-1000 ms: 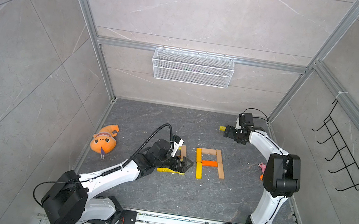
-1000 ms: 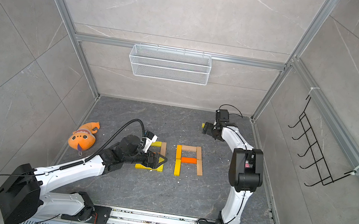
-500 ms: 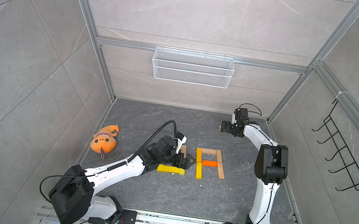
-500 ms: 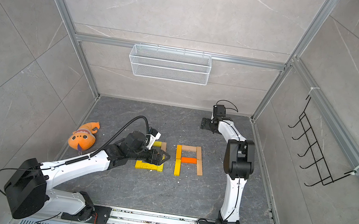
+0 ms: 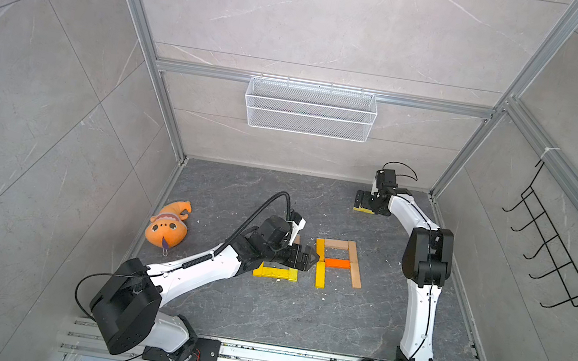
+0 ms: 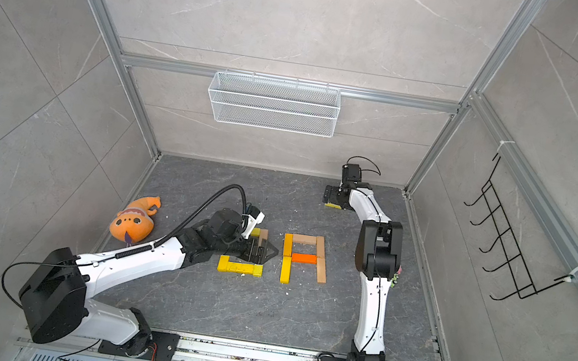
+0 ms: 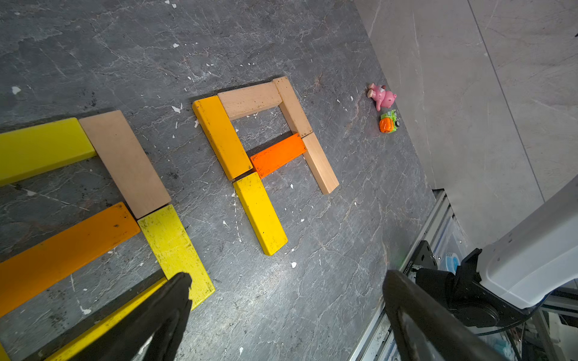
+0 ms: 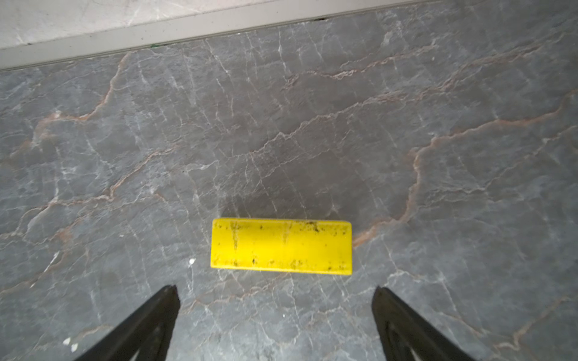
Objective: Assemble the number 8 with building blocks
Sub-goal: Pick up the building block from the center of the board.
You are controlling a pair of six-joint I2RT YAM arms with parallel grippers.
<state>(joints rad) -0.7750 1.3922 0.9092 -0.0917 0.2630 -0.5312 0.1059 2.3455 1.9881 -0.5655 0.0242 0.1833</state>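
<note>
Right end effector (image 8: 275, 292) is held wide over yellow block (image 5: 363, 210), centre-right in a top view, seemingly untouched; left end effector (image 7: 287, 276) is held wide.

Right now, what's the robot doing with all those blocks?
It's building an 8 from flat blocks. The left pincer hangs open above the laid blocks, holding nothing. The right pincer is open over a lone yellow block, set apart from the rest, not gripping it yet.
</note>
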